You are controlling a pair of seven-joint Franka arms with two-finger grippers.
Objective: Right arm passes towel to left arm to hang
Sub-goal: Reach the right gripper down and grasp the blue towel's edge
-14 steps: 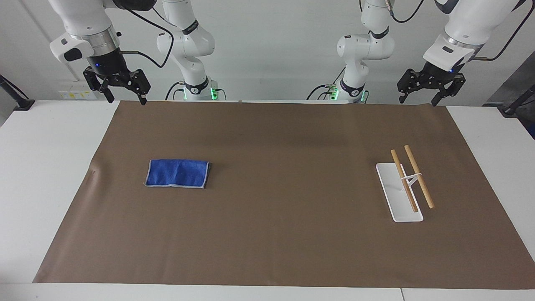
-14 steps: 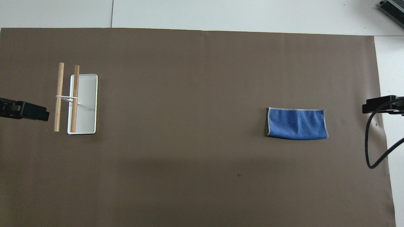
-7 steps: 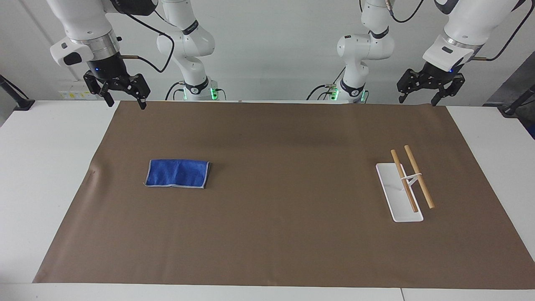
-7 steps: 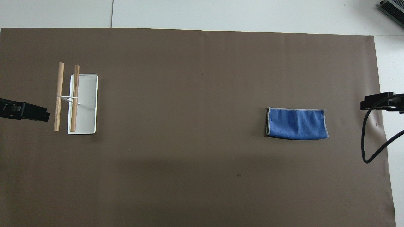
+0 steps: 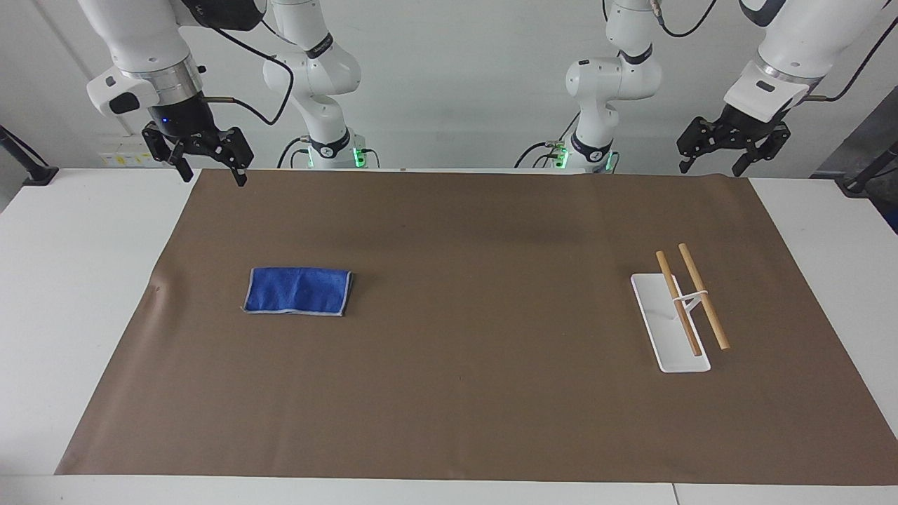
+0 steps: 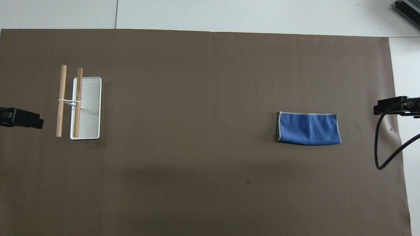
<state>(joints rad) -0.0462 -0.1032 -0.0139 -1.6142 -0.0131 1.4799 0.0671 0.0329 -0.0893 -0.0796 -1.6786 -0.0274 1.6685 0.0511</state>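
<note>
Blue cloth, item one: the towel (image 5: 297,291) lies folded and flat on the brown mat (image 5: 463,393), toward the right arm's end of the bench (image 5: 63,280), pale stitched edge showing, nothing touching it. Item two, about as far from the robots as the towel and well apart from it, toward the left arm's end: a white-based rack (image 5: 670,330) carrying two wooden rails (image 5: 703,296), both bare. Item three, about as far from the robots as the towel: the right tool (image 5: 208,168), raised over the mat's side edge at the right arm's end, about midway along it, fingers spread wide, holding nothing. Item four: the left tool (image 5: 713,166), raised over the matching spot at its own end, likewise spread wide and empty. Progress, as judged: nothing done. Towel not yet picked up, not passed, not hung. Remaining: right tool to descend on the towel and grip it, carry it toward mid-bench, hand it to the left tool, which then drapes it over the rails.
</note>
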